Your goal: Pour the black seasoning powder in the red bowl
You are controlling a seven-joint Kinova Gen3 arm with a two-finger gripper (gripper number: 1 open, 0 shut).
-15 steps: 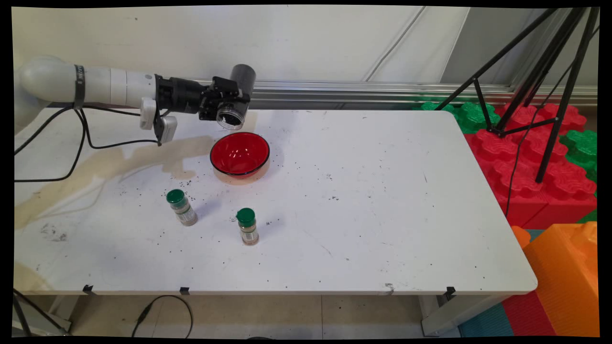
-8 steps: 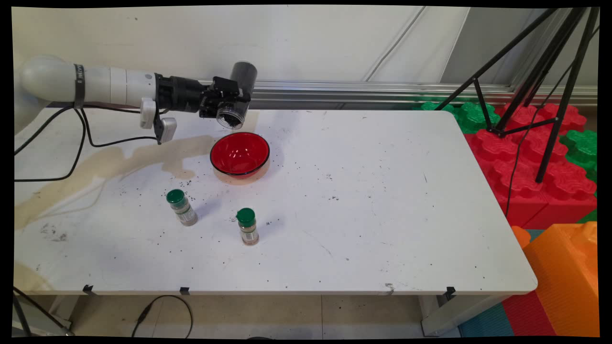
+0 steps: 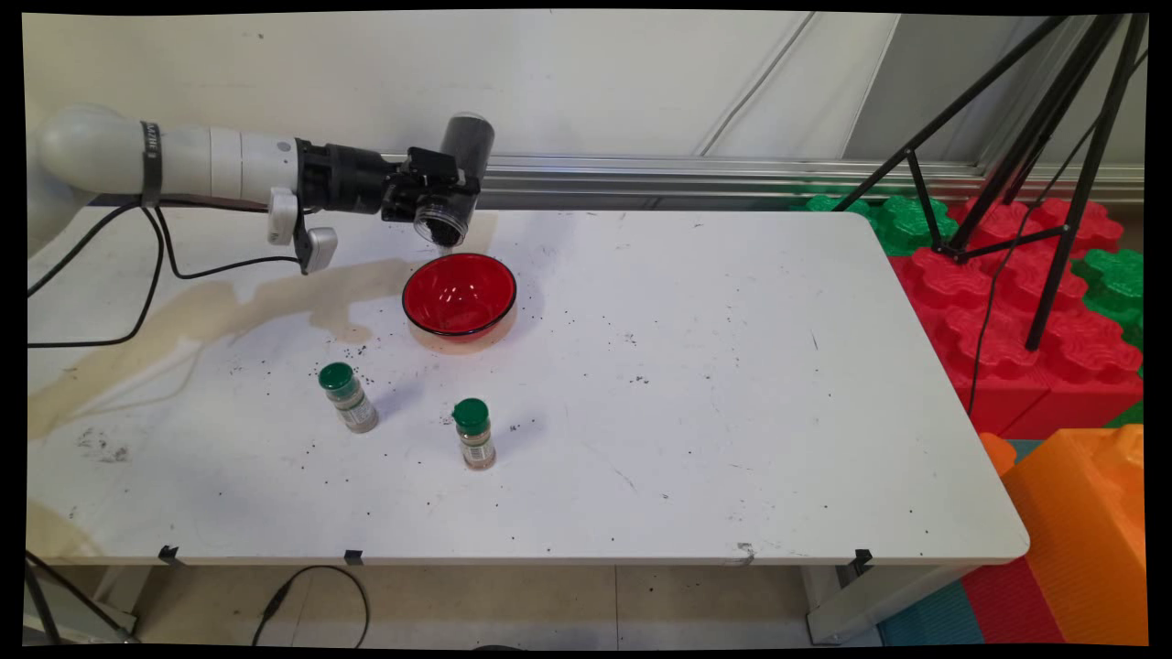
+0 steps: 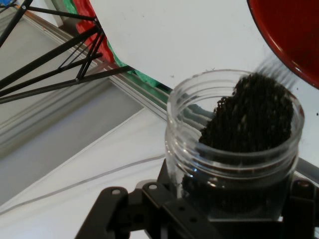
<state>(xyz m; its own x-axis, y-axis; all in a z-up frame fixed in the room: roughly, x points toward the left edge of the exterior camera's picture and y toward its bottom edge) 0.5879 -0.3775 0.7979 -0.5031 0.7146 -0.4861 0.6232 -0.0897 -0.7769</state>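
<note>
My gripper (image 3: pixel 439 197) is shut on a clear open jar (image 3: pixel 456 183) of black grains, held tipped with its mouth down toward a red bowl (image 3: pixel 459 295) just below it. In the hand view the jar (image 4: pixel 234 144) fills the lower right, its dark grains piled at the rim and spilling toward the red bowl (image 4: pixel 291 35) at the top right corner. The bowl stands on the white table (image 3: pixel 696 384) at the back left.
Two small green-capped spice jars (image 3: pixel 347 395) (image 3: pixel 474 433) stand upright in front of the bowl. Black grains are scattered over the table and the arm's tan shadow (image 3: pixel 201 316) runs along its left side. A black tripod (image 3: pixel 1035 137) and coloured foam blocks (image 3: pixel 1025 302) are at the right.
The jar has been tilted a little steeper, its base rising and its mouth staying over the bowl's far rim. Nothing else has moved.
</note>
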